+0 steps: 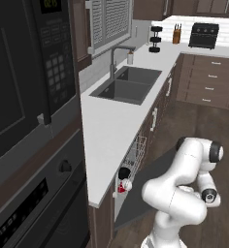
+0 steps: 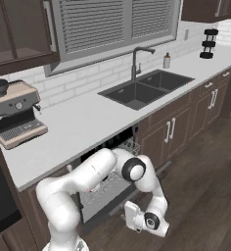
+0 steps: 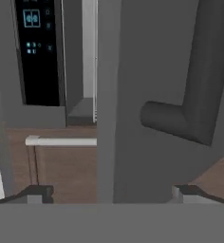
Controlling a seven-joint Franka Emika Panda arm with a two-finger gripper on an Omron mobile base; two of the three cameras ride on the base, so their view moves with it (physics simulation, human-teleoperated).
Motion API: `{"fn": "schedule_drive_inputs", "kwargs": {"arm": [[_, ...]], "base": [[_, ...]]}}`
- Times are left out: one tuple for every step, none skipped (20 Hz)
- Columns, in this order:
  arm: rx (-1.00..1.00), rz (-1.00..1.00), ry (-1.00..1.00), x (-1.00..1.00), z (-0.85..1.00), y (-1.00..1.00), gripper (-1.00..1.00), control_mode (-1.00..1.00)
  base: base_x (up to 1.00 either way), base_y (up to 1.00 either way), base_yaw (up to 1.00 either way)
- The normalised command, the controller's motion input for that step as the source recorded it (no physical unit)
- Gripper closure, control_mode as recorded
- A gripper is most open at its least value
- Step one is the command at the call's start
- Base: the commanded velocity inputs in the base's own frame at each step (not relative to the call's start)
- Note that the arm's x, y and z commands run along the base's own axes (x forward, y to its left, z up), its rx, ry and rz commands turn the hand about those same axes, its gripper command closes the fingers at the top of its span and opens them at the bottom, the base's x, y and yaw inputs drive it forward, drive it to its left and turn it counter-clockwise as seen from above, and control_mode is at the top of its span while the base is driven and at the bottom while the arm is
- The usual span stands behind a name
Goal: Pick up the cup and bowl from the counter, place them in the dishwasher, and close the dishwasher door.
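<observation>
arm bent low before open dishwasher | wire rack visible | sink inset in counter | espresso machine at left

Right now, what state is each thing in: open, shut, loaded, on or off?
Dishwasher door: open, hanging down.
Rack: pulled partly out.
Cup: in the dishwasher, by the front edge.
Bowl: in the dishwasher, just above the cup.
Gripper: open, holding nothing, at the door's handle.
Faucet: no water running.
Counter: bare near the dishwasher.
</observation>
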Motion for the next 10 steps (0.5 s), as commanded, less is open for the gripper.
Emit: {"fn": "schedule_drive_inputs", "kwargs": {"arm": [[0.05,0.0,0.0,0.94,-0.46,0.69,-1.0,-1.0],[0.03,0.0,0.0,1.0,-0.36,0.79,-1.0,-1.0],[0.02,0.0,0.0,1.0,-0.34,0.82,-1.0,-1.0],[0.02,0.0,0.0,1.0,-0.26,0.87,-1.0,-1.0],[0.02,0.0,0.0,1.0,-0.21,0.99,-1.0,-1.0],[0.0,0.0,0.0,1.0,-0.09,1.0,-1.0,-1.0],[0.0,0.0,-0.01,1.0,-0.01,1.0,-1.0,-1.0],[0.0,0.0,-0.01,1.0,0.0,1.0,-1.0,-1.0],[0.01,0.0,-0.01,1.0,-0.02,1.0,-1.0,-1.0],[0.05,0.0,-0.01,0.94,-0.03,1.0,-1.0,-1.0]], "base": [[0.0,0.0,0.0],[0.0,0.0,0.0],[0.0,0.0,0.0],[0.0,0.0,0.0],[0.0,0.0,0.0],[0.0,0.0,0.0],[0.0,0.0,0.0],[0.0,0.0,0.0],[0.0,0.0,0.0],[0.0,0.0,0.0]]}}
